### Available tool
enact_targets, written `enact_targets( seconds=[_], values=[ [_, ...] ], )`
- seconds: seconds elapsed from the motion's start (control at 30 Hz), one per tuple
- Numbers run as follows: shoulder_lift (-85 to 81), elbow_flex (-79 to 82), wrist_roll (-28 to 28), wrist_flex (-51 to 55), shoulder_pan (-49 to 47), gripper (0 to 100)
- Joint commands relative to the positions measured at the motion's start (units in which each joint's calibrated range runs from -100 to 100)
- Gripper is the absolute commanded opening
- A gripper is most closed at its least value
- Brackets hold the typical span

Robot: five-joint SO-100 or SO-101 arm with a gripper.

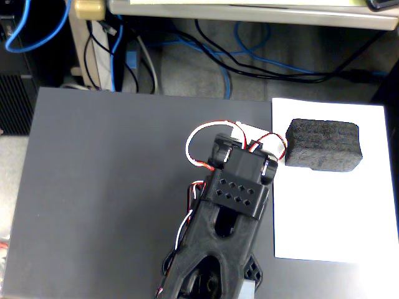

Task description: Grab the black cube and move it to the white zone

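The black cube (pixel 324 144), a spongy foam block, lies on the white zone (pixel 330 212), near that sheet's upper edge on the right of the fixed view. My gripper (pixel 268 141) sits just left of the block's left end, at the sheet's left border. The black arm body and its wires cover most of the fingers, and only a bit of white part shows beside the block. Nothing tells me whether the fingers touch the block or how wide they stand.
The dark grey tabletop (pixel 106 187) stretches left of the arm. Beyond its far edge hang blue and black cables (pixel 230 62) under a beige desk edge (pixel 249 9). A dark ribbed box (pixel 14 103) stands at the far left.
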Motion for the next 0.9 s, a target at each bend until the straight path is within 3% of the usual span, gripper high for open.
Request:
enact_targets(
  seconds=[0.0,0.87],
  values=[
    [0.0,0.0,5.21,0.44,0.63,1],
    [0.0,0.0,5.47,0.44,0.71,1]
  ],
)
